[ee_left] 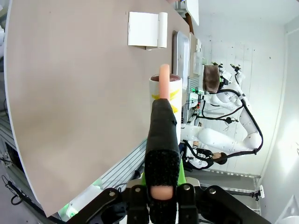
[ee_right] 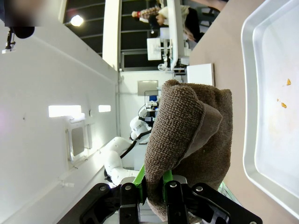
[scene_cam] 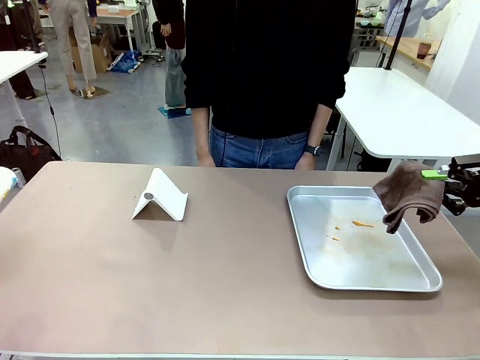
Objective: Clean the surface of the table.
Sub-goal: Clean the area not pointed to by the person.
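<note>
Right gripper [scene_cam: 448, 177] is clamped on a brown cloth [scene_cam: 409, 196] by the table's [scene_cam: 225, 285] right edge, over a metal tray's [scene_cam: 300, 219] far right corner. Left gripper [ee_left: 163, 109] is closed on a spray bottle [ee_left: 164, 78]; the yellow print on its white body is unreadable.

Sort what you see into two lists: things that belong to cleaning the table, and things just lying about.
For the job: the table; the brown cloth, held in the right gripper; the spray bottle held in the left gripper.
Lying about: the white folded stand; the metal tray with orange crumbs; the black bag.
</note>
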Available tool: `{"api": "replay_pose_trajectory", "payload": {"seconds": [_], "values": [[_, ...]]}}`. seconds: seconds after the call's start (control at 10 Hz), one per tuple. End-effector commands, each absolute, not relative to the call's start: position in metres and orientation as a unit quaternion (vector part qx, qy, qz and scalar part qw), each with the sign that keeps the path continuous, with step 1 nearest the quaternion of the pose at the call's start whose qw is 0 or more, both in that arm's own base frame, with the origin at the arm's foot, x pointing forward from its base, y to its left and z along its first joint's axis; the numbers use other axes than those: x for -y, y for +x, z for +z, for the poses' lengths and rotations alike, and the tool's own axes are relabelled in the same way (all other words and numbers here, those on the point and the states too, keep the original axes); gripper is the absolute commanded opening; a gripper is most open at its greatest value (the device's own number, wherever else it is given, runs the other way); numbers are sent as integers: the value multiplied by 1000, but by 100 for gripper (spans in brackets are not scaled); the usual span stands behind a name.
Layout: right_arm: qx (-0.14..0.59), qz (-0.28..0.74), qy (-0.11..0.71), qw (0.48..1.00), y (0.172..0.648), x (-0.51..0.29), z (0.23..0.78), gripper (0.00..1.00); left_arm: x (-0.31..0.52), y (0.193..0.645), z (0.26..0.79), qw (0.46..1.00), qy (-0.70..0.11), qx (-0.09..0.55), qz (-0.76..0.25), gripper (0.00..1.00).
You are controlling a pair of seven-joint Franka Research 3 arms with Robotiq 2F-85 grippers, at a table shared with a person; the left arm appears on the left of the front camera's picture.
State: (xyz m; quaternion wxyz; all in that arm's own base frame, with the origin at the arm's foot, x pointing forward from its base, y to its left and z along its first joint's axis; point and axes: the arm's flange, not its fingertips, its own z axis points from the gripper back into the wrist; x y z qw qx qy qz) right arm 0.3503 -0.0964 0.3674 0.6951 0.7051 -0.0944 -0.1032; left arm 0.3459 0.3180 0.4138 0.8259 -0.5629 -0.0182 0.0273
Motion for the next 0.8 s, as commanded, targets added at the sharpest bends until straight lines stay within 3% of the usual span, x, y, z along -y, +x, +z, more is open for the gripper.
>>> {"api": "replay_pose_trajectory", "payload": {"seconds": [0.0,0.5,0.6,0.7], "values": [[89,-106,710,691,349,98,373,0,-316,344,418,825,-564,21,29,22],[89,-106,710,691,349,98,373,0,-316,344,418,825,-564,21,29,22],[94,-103,705,695,350,96,367,12,-316,344,418,825,-564,21,29,22],[93,-75,666,736,351,87,378,12,-316,344,418,825,-564,21,29,22]]}}
